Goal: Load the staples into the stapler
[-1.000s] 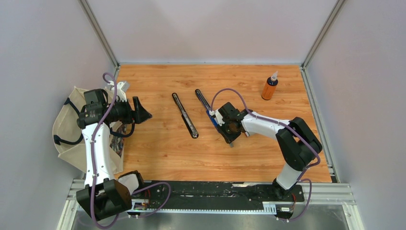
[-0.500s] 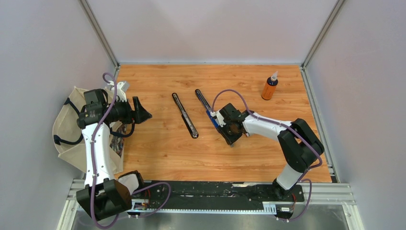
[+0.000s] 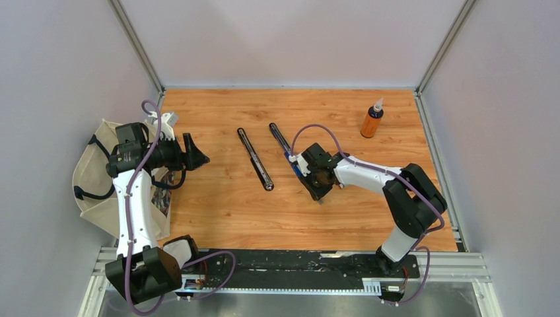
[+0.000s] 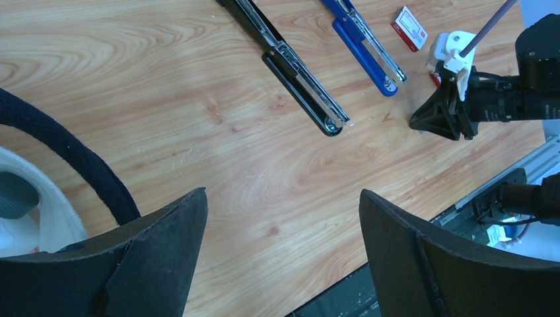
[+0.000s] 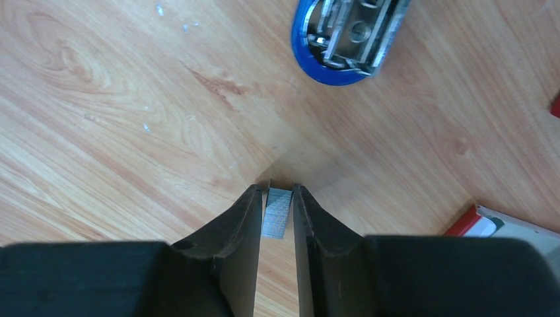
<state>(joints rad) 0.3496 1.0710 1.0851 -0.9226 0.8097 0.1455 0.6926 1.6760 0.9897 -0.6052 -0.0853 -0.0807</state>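
Right wrist — right pincer (image 5: 277, 195) is closing around the staple strip (image 5: 276, 216). Blue stapler (image 5: 347, 33) lies ahead of it — staple box (image 5: 508, 228) off to its right.

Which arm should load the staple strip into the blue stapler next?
Right. The right gripper is part open around the staple strip, just short of the blue stapler and its open end. The left gripper hangs open and empty, well away from that stapler.
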